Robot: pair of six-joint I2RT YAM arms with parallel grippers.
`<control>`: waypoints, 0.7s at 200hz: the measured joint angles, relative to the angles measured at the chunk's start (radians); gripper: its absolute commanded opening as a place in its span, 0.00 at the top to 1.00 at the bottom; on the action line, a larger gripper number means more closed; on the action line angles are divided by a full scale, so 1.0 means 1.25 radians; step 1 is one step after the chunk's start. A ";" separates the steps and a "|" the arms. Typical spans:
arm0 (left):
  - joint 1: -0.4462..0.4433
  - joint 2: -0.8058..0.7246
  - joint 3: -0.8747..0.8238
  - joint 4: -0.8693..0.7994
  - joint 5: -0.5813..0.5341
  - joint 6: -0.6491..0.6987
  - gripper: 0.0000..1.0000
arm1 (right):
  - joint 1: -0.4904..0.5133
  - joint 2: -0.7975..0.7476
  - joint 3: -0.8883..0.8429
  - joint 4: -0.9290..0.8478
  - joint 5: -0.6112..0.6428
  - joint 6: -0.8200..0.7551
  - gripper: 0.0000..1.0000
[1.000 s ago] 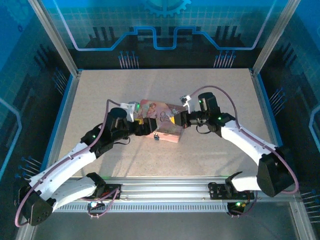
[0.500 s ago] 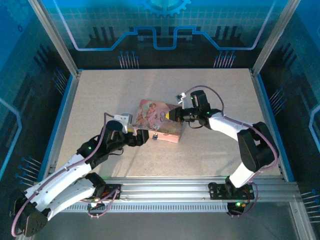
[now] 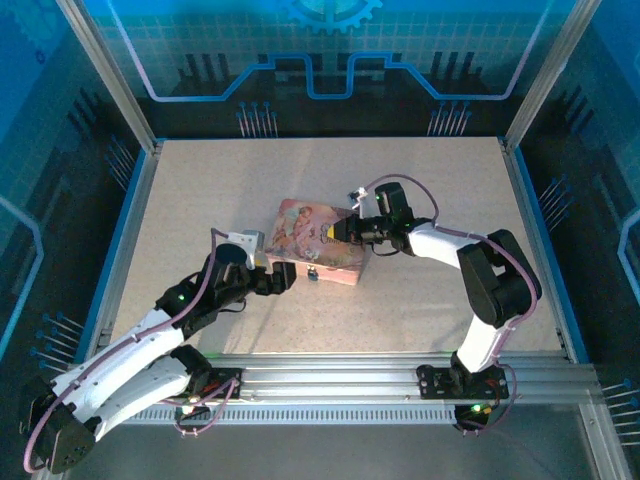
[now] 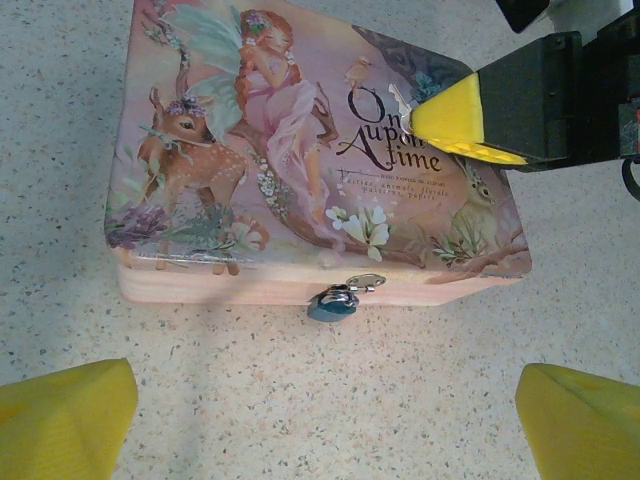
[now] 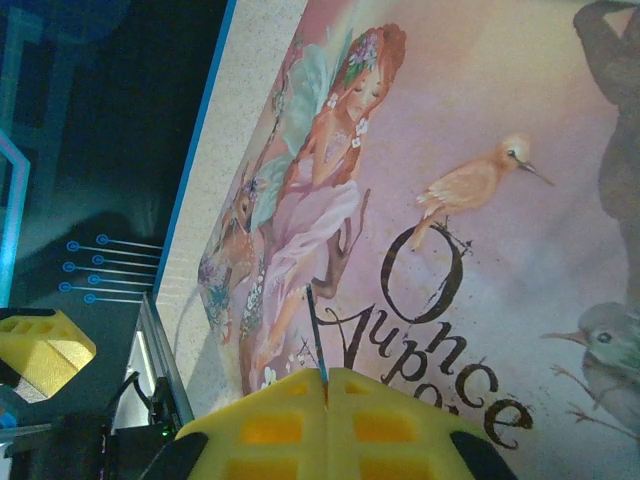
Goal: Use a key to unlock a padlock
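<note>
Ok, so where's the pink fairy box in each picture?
Top view: the box lies mid-table.
Left wrist view: it spans the upper half, with the padlock hanging at its front edge.
Right wrist view: its painted top covers the upper right.
Shared landmark: the yellow-tipped right gripper, over the box's top and pinching the key.

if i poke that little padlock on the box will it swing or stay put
Likely swings: the padlock hangs from a small hasp on the box front. Small, smooth metal, so probably light and slippery to pinch.
</note>
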 measured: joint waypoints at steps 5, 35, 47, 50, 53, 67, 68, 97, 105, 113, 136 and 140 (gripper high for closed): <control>0.000 0.000 -0.001 0.001 0.000 0.000 0.01 | 0.000 0.001 -0.001 0.003 0.000 0.000 1.00; 0.000 0.000 -0.004 0.002 0.001 0.007 0.01 | 0.000 0.005 -0.014 0.018 -0.002 0.001 1.00; 0.000 0.001 -0.004 0.001 0.002 0.016 0.01 | 0.000 0.010 -0.023 0.025 -0.004 0.001 1.00; 0.000 0.001 -0.004 0.001 0.002 0.018 0.02 | -0.001 0.010 -0.024 0.030 -0.006 0.001 1.00; 0.000 0.002 -0.004 0.002 0.005 0.021 0.02 | -0.002 0.010 -0.026 0.033 -0.007 0.001 1.00; 0.002 0.009 -0.004 0.002 0.014 0.030 0.01 | -0.004 0.010 -0.030 0.042 -0.011 0.003 1.00; 0.002 0.010 -0.004 0.002 0.014 0.031 0.01 | -0.004 0.010 -0.030 0.042 -0.011 0.003 1.00; 0.011 0.052 -0.004 0.009 0.044 0.038 0.02 | -0.005 0.010 -0.040 0.059 -0.012 0.003 1.00; 0.014 0.068 -0.004 0.018 0.053 0.037 0.03 | -0.005 0.010 -0.043 0.065 -0.012 0.003 1.00; 0.018 0.084 -0.004 0.026 0.063 0.035 0.04 | -0.005 0.009 -0.045 0.069 -0.012 0.003 1.00; 0.023 0.121 -0.018 0.071 0.092 0.032 0.09 | -0.005 0.002 -0.065 0.093 -0.012 0.001 1.00; 0.023 0.127 -0.023 0.080 0.097 0.029 0.10 | -0.005 0.000 -0.069 0.095 -0.012 0.000 1.00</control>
